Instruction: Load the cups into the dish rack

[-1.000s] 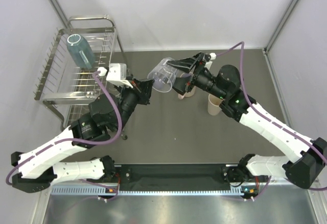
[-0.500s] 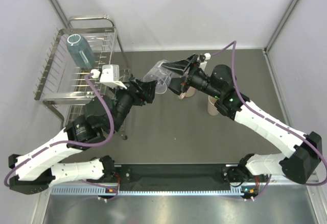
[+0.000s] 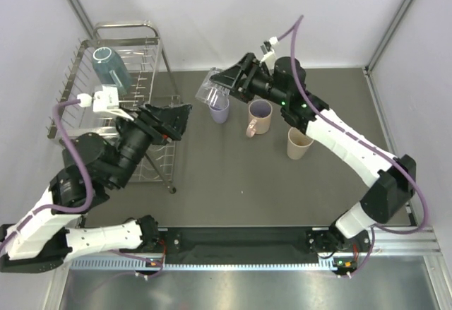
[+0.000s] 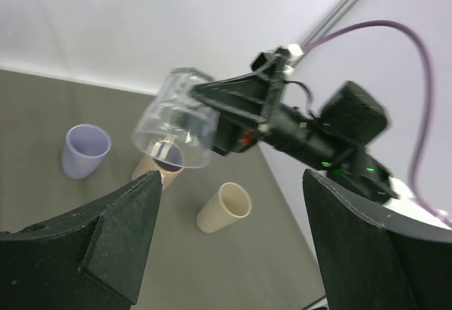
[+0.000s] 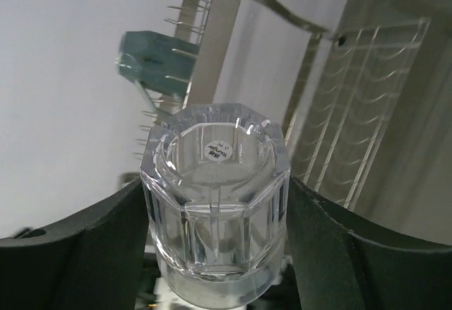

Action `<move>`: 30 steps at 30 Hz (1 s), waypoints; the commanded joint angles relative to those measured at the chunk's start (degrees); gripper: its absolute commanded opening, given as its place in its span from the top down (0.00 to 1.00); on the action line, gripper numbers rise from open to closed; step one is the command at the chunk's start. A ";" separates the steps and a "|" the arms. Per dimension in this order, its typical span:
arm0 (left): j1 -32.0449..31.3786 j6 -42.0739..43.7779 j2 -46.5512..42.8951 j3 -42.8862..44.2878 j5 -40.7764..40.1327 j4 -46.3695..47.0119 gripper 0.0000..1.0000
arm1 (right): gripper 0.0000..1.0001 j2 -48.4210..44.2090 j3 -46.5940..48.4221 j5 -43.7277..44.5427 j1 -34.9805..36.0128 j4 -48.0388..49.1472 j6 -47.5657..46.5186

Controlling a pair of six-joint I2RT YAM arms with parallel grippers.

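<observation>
Grey tabletop (image 3: 233, 176), dish rack (image 3: 70, 105) far left: your R gripper (image 3: 224, 86) is clamped on the clear glass (image 3: 210, 92), aloft over the lavender tumbler (image 3: 219, 111), while your L gripper (image 3: 180, 116) gapes wide, empty.

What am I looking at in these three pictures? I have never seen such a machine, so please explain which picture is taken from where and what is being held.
These are two robot arms bolted at the near edge of a grey table. The wide picture comes from a camera fixed above them. The other two come from small cameras, one on each wrist. The right tool grips a clear glass in the air, tipped on its side. The left tool is open and holds nothing. On the table stand a lavender tumbler, a pink mug and a beige tumbler. At the left is a wire dish rack with a teal-blue cup in it.
</observation>
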 commanded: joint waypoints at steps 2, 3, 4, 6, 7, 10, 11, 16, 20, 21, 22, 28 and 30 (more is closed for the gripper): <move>-0.05 1.81 3.50 6.61 4.48 -2.63 0.15 | 1.00 5.69 7.80 2.66 0.36 -0.23 -23.29; -0.05 2.43 4.11 7.40 5.80 -2.89 0.15 | 1.00 6.66 8.42 3.01 0.54 0.64 -28.20; -0.14 3.83 4.99 8.80 6.77 -3.16 0.16 | 1.00 8.58 8.86 3.45 1.07 2.13 -30.33; -0.05 5.25 6.14 10.66 8.53 -3.51 0.16 | 1.00 11.94 9.22 3.19 1.33 6.72 -35.79; -0.14 5.68 6.66 11.10 9.93 -3.51 0.16 | 1.00 12.98 9.13 3.10 1.60 10.29 -36.85; -0.05 7.88 6.76 11.46 12.65 -2.02 0.16 | 1.00 16.76 6.59 1.00 2.91 22.65 -41.68; -0.05 8.41 6.76 11.46 12.58 -1.76 0.16 | 1.00 18.95 6.32 0.65 4.05 24.98 -44.74; -0.05 11.13 5.27 11.19 12.93 0.70 0.16 | 1.00 28.54 10.27 -2.95 6.08 34.81 -47.41; -0.05 16.74 1.49 6.81 16.00 9.65 0.16 | 1.00 36.17 15.09 -3.84 7.31 40.73 -48.46; -0.14 17.63 1.05 6.54 16.18 10.80 0.16 | 1.00 37.41 16.24 -4.28 7.40 40.91 -48.98; -0.05 18.34 1.13 6.71 16.27 11.16 0.16 | 1.00 38.73 18.51 -4.37 7.57 40.99 -49.08; -0.05 20.02 0.35 6.63 16.71 11.60 0.16 | 1.00 46.03 26.43 -5.69 8.80 39.50 -51.36; -0.14 19.66 -0.18 5.75 16.44 13.01 0.16 | 1.00 47.71 27.76 -5.25 9.24 39.33 -52.49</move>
